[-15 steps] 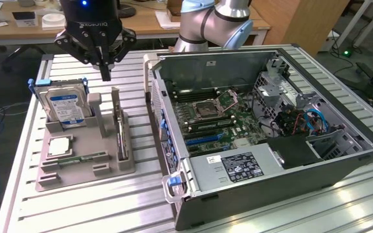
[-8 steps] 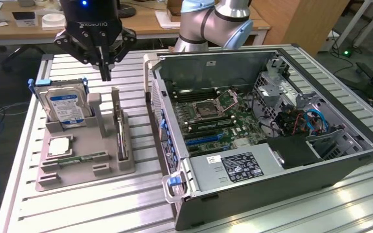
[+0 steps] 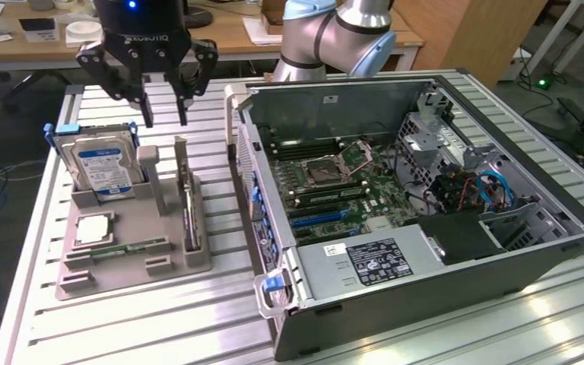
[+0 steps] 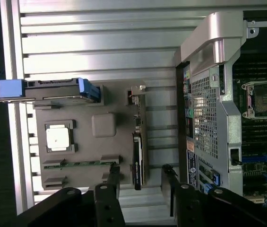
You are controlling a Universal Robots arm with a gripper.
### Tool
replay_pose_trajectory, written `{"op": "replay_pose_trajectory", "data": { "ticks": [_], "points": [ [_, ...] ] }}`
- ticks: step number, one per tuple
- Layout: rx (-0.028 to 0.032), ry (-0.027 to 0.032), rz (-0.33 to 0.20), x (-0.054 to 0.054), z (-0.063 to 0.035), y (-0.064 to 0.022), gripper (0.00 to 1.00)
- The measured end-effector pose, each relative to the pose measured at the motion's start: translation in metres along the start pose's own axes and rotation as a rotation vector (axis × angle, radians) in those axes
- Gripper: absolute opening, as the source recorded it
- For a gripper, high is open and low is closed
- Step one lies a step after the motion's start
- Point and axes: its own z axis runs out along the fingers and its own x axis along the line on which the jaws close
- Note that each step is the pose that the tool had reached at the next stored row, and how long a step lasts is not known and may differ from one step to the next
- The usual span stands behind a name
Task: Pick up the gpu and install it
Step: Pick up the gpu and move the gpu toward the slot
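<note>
Claw (image 3: 166, 115) partly open, gripping nothing
gpu (image 3: 185, 194) sits under it, thin dark card standing on edge, untouched

A grey moulded fixture (image 3: 160, 220) sits on a slatted aluminium table (image 3: 150, 319). At its far end a hard drive (image 3: 104, 167) with a blue-and-white label stands on edge in a slot, framed by a blue caddy (image 4: 10, 89). In front of it a square processor chip (image 3: 91, 228) lies flat in a recess, with a narrow green memory stick (image 3: 125, 249) just beside it. On the exterior view's right an open computer case (image 3: 404, 327) shows its motherboard (image 3: 333, 194), CPU socket (image 3: 325, 171), silver power supply (image 3: 373, 262) and blue cables (image 3: 495, 190). A wooden desk (image 3: 231, 34) stands behind.
</note>
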Motion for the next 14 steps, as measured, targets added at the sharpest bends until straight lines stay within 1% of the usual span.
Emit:
{"op": "replay_pose_trajectory", "data": {
  "ticks": [3, 5, 6, 8, 10, 12, 13, 14],
  "points": [
    [0.0, 0.0, 0.0, 0.0, 0.0, 0.0, 0.58],
    [0.0, 0.0, 0.0, 0.0, 0.0001, 0.0, 0.58],
    [0.0, 0.0, -0.001, 0.0, 0.0004, 0.0, 0.65],
    [0.0, 0.0015, -0.009, 0.0001, 0.0013, 0.0001, 0.65],
    [0.0013, 0.0052, -0.028, 0.0002, 0.0028, 0.0001, 0.65],
    [0.0048, 0.0107, -0.047, 0.0002, 0.0045, 0.0, 0.65],
    [0.0054, 0.0121, -0.051, 0.0001, 0.0052, -0.0001, 0.65],
    [0.0055, 0.0123, -0.051, 0.0002, 0.0062, -0.0002, 0.65]
  ]
}}
